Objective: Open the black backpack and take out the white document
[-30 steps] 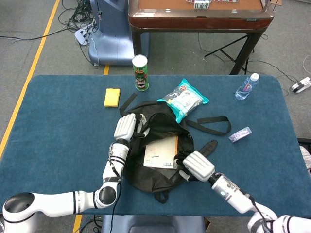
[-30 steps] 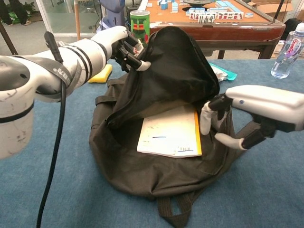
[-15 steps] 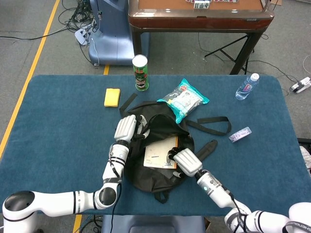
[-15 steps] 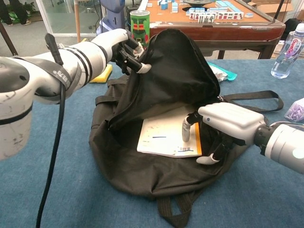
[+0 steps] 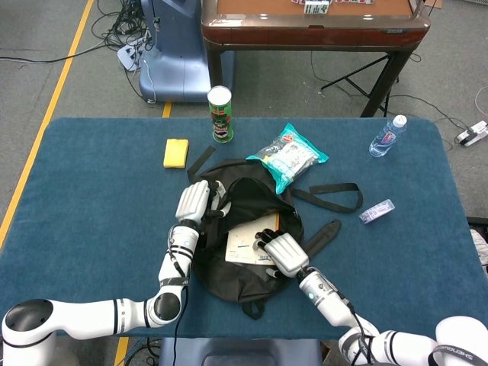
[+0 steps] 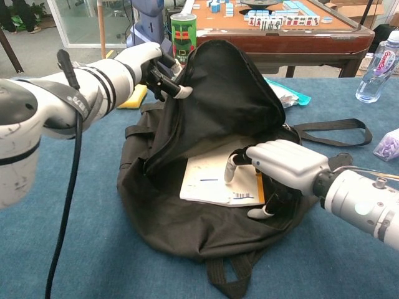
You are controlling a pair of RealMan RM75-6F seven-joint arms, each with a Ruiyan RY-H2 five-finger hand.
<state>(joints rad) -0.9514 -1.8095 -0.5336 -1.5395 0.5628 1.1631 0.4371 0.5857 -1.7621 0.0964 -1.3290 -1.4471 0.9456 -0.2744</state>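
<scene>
Inside the black backpack (image 6: 212,156), the white document (image 6: 215,180) lies flat on the lower panel. Right hand (image 6: 280,165) holds nothing, fingers spread, fingertips resting on or just above the sheet. Left hand (image 6: 153,65) grips the raised flap, holding the mouth open. Risk: fingers may slide over the flat paper without catching it, or crumple it; a slipped flap would cover the opening

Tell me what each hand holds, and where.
Left hand grips the backpack's raised flap edge. Right hand holds nothing, fingers over the document.

held-up flap (image 6: 230,87) over open backpack (image 6: 187,230) mouth
</scene>
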